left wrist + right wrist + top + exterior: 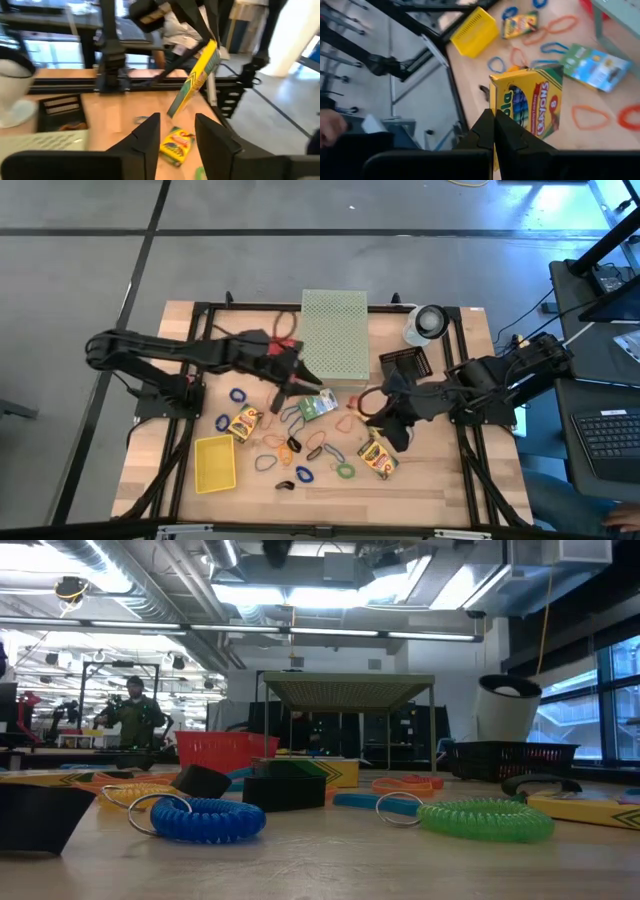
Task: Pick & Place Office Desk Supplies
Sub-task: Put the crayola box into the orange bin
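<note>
Right claw (493, 131) pinching crayon box (532, 102), yellow basket (475, 32) beyond

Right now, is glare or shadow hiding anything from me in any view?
High view: even light, soft shadows only, nothing hidden. Low view: bright ceiling lights behind leave the near blue coil and green coil dim but readable. Right wrist view: no glare on the crayon box pinched in the right gripper. Left wrist view: bright room behind, no glare on the tabletop.
</note>
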Robot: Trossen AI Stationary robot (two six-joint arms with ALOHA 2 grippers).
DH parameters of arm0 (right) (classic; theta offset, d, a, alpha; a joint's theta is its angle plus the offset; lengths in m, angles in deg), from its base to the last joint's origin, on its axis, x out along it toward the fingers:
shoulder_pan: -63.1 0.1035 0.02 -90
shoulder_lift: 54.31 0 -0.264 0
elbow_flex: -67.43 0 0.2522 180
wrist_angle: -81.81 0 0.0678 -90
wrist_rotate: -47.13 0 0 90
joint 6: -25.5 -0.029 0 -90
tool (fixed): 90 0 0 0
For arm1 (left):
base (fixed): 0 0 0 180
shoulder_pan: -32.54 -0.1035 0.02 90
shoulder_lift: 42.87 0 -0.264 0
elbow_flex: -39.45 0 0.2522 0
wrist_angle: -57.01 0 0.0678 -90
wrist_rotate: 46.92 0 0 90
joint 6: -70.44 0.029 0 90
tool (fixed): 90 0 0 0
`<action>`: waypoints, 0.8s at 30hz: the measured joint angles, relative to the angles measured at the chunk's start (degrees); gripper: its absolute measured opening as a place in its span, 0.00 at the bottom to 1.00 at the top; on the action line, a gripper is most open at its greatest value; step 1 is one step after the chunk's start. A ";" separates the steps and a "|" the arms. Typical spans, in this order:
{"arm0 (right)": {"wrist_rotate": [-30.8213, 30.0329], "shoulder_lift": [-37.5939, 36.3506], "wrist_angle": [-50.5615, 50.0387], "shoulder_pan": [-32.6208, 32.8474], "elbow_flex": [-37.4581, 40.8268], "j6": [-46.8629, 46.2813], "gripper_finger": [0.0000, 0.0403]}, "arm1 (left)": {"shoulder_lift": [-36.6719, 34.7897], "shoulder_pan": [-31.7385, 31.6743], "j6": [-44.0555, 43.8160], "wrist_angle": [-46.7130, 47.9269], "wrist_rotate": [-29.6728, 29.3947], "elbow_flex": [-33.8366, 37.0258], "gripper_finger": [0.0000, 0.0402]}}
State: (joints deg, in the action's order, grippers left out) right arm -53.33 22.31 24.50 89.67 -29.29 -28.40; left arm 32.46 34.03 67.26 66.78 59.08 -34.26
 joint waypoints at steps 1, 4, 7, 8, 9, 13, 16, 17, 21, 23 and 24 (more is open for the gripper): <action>0.03 0.00 0.70 0.00 0.00 0.33 0.00 | 1.31 0.30 0.00 0.01 0.46 -1.16 0.33; 0.02 0.00 2.56 0.00 0.00 0.39 0.00 | 4.52 1.25 -0.04 -0.10 2.25 -4.29 0.38; 0.02 0.00 4.73 0.00 0.00 0.69 0.00 | 7.33 2.54 -0.04 -0.08 2.42 -7.02 0.42; 0.02 0.00 5.32 0.00 0.00 0.79 0.00 | 8.17 2.93 -0.04 -0.10 2.78 -7.79 0.44; 0.02 0.00 5.82 0.00 0.00 0.79 0.00 | 8.97 3.28 -0.04 -0.06 3.08 -8.52 0.45; -0.02 0.00 6.75 0.00 0.00 0.81 0.00 | 11.51 4.57 -0.07 -0.09 3.27 -11.09 0.48; -0.01 0.00 7.58 0.00 0.00 0.87 0.00 | 12.64 5.48 -0.05 -0.07 2.97 -12.71 0.49; -0.02 0.00 8.26 0.00 0.00 1.19 0.00 | 13.10 5.66 -0.08 -0.19 2.85 -13.38 0.49; 0.00 0.00 11.40 -0.26 0.00 2.35 0.00 | 14.48 6.36 -1.59 -0.10 2.84 -15.17 0.49; -0.02 0.00 12.47 -0.28 0.00 2.61 0.00 | 14.99 6.50 -1.80 -0.14 2.83 -15.73 0.48; -0.02 0.00 12.60 -0.28 0.00 2.98 0.00 | 14.99 6.64 -2.21 -0.10 2.88 -15.75 0.47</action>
State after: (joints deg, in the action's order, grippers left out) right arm -53.35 22.31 37.10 89.38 -29.29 -25.42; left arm 47.45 40.67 65.05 66.68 61.96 -50.01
